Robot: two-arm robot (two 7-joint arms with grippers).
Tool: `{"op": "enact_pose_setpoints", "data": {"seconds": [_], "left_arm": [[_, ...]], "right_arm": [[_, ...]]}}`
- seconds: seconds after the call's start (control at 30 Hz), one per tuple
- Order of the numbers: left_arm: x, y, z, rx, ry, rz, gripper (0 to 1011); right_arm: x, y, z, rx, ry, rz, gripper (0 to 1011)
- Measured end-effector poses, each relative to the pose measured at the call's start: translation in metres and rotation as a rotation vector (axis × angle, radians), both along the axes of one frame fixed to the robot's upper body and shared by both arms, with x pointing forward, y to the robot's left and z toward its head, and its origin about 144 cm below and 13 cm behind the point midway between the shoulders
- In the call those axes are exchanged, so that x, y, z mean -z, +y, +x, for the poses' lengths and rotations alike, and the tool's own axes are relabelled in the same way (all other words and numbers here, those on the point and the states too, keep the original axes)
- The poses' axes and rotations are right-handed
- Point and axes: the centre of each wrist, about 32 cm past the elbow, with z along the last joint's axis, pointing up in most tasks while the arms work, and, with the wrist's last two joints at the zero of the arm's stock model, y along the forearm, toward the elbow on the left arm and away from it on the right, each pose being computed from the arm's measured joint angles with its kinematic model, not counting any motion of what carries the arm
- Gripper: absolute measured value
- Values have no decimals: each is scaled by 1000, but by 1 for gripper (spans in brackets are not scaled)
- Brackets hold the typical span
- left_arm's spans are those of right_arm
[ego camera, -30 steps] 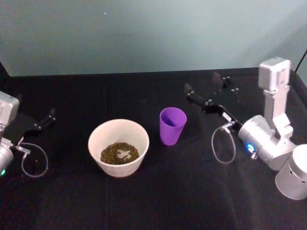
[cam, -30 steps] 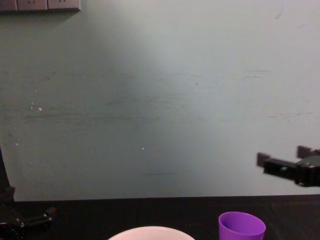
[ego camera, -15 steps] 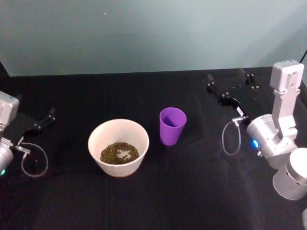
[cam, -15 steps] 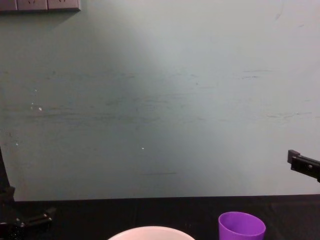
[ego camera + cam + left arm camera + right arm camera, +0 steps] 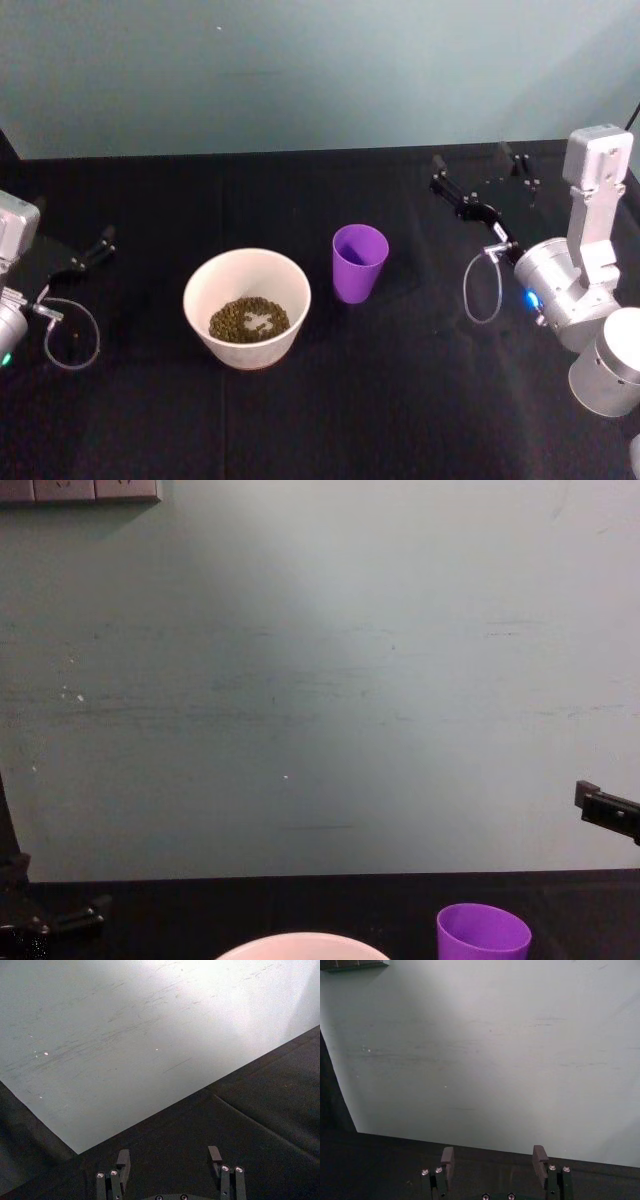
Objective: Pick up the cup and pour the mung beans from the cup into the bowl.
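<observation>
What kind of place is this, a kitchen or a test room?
Probably a robot test room, not a kitchen. A table under black cloth stands against a bare pale green wall, and holds just a purple cup and a white bowl of mung beans.

The head view looks forward and steeply down from above, taking in the whole black table (image 5: 330, 420), the bowl (image 5: 247, 306), the purple cup (image 5: 359, 262) and both arms at the side edges. The chest view sits much lower and looks level across the table toward the pale green wall (image 5: 320, 680), catching the bowl's rim (image 5: 300, 946) and the cup's top (image 5: 483, 932) along its lower edge; these two things are what it shares with the head view. Each wrist view looks out past its own spread fingers (image 5: 122, 1162) (image 5: 447, 1159) over the black cloth to that same wall.
</observation>
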Motion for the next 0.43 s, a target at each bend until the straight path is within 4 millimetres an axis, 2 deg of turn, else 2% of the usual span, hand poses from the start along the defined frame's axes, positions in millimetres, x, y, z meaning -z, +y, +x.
{"op": "enact_pose_setpoints", "data": {"seconds": [0.43], "left_arm": [[0,0,0,0,0,0,1011]], "right_arm": [[0,0,0,-4,-1,0,1003]]}}
